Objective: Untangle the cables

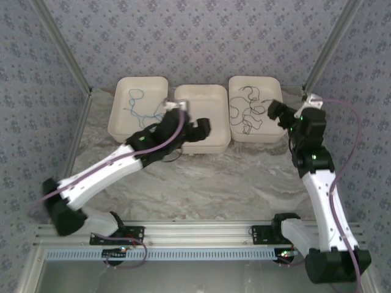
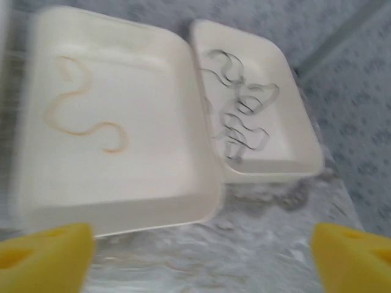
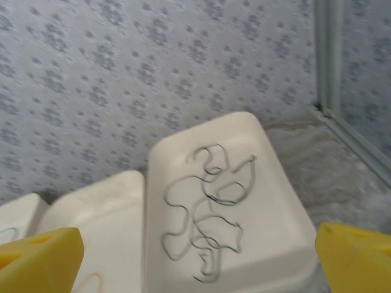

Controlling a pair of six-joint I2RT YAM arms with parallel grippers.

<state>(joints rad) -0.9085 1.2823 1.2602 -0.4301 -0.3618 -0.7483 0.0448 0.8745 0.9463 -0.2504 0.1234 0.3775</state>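
Black cable (image 3: 208, 207), tan cable (image 2: 79, 132), white tray (image 2: 153, 177)

Floral grey-blue wall panels (image 1: 201, 36) are enclosing the marble-patterned tabletop (image 1: 232, 183). Aluminium posts (image 1: 61, 46) are rising at both rear corners.

— Entry: what lies before you?
— I note a left tray (image 1: 122, 119), middle tray (image 1: 204, 101) and right tray (image 1: 273, 85), all white, side by side on a marbled table (image 1: 232, 183). Patterned wall (image 1: 195, 36) behind them, and a metal post (image 1: 330, 46) at the far right.
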